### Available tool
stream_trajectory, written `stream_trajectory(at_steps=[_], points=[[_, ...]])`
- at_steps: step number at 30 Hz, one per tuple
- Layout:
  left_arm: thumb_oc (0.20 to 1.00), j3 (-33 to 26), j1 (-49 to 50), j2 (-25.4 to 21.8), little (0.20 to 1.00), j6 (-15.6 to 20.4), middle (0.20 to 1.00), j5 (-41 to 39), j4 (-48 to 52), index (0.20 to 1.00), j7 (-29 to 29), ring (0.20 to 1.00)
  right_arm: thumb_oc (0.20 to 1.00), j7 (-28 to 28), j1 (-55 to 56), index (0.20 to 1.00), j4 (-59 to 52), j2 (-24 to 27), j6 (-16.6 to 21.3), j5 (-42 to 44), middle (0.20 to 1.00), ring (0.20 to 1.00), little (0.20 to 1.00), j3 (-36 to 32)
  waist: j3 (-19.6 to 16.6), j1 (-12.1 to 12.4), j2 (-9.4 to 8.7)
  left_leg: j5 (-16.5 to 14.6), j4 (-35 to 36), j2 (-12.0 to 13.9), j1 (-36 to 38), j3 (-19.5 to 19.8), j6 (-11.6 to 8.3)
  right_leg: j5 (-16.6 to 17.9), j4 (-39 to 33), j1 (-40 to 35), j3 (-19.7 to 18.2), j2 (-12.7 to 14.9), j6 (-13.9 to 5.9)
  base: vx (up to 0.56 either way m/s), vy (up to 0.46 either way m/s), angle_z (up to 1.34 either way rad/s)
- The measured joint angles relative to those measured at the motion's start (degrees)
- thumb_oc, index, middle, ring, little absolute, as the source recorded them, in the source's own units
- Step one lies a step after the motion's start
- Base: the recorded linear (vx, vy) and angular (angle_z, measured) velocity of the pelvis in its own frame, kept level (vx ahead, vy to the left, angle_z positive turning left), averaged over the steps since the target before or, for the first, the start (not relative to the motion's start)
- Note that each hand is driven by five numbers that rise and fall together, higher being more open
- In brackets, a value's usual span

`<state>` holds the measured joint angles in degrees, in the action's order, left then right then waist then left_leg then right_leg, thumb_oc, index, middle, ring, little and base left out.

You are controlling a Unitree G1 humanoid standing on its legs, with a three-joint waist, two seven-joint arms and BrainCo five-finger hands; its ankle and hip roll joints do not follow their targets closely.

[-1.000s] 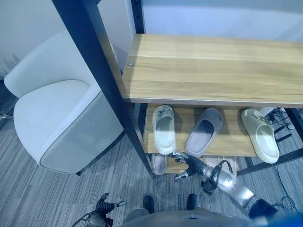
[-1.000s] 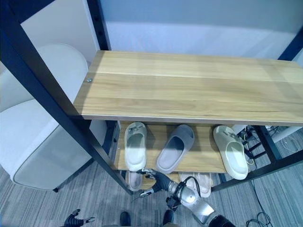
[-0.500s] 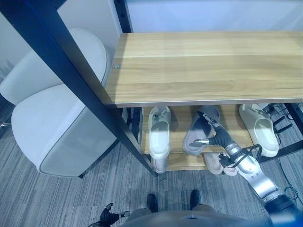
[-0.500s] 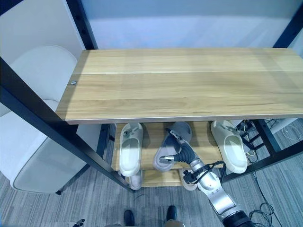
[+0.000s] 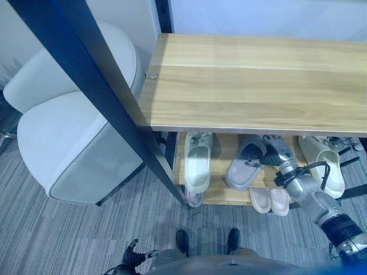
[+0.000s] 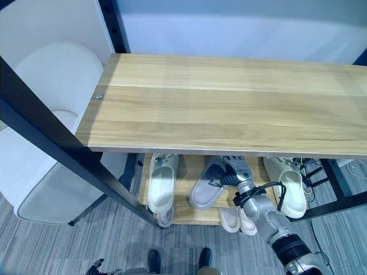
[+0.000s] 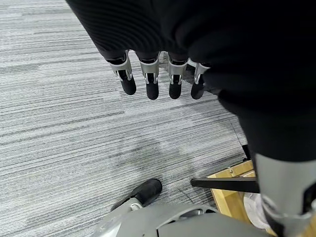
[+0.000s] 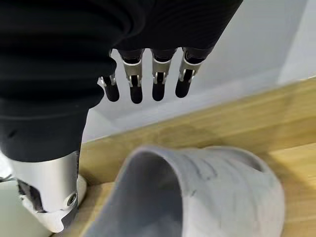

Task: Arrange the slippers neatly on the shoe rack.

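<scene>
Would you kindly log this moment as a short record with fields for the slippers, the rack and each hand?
rack: shoe rack, wooden top board over a lower shelf
grey slipper: lower shelf, middle, angled
white slipper: lower shelf, left of the grey one
cream slipper: lower shelf, right end
pink slippers: under the shelf, side by side
right hand: reaching under the top board at the grey slipper, fingers straight
left hand: fingers relaxed over carpet
beside rack: armchair

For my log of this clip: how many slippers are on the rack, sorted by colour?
Grey slipper: 1, middle shelf, centre, with the right hand at it.
Cream-white slippers: 2 on the middle shelf, one at the left, one at the right.
Pale slippers on the bottom shelf: 3 partly visible, a pair and one at the left.
Total: 6.
</scene>
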<state>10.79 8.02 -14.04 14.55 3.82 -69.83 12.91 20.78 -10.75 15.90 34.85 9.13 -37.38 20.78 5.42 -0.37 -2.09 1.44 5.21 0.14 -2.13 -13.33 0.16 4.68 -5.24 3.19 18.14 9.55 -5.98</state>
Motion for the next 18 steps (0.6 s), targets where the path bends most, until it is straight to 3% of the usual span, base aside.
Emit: stream_trajectory(at_steps=[10,18], points=[[1.0,-0.1,0.0,0.0,1.0,0.2,1.0,-0.3,0.0,1.0,0.1,1.0,1.0,2.2,-0.9,1.0,8.6,-3.1,-3.7,0.0,1.0,1.0,1.0,0.0,1.0,0.4,-0.39,0.0,0.0,0.0,-0.5,0.0,0.01,0.0,0.0,0.4,0.0,0.0,-0.02,0.0,-0.001,0.0],[1.0,0.1,0.0,-0.1,1.0,0.4,1.0,-0.3,0.0,1.0,0.2,1.0,1.0,3.8,-7.0,1.0,16.4,-7.0,-4.4,1.3,1.0,1.0,1.0,0.4,1.6,1.4,-0.49,0.0,0.0,0.1,-1.0,0.3,0.01,0.0,0.0,0.9,0.2,-0.1,0.01,0.0,0.0,0.0]])
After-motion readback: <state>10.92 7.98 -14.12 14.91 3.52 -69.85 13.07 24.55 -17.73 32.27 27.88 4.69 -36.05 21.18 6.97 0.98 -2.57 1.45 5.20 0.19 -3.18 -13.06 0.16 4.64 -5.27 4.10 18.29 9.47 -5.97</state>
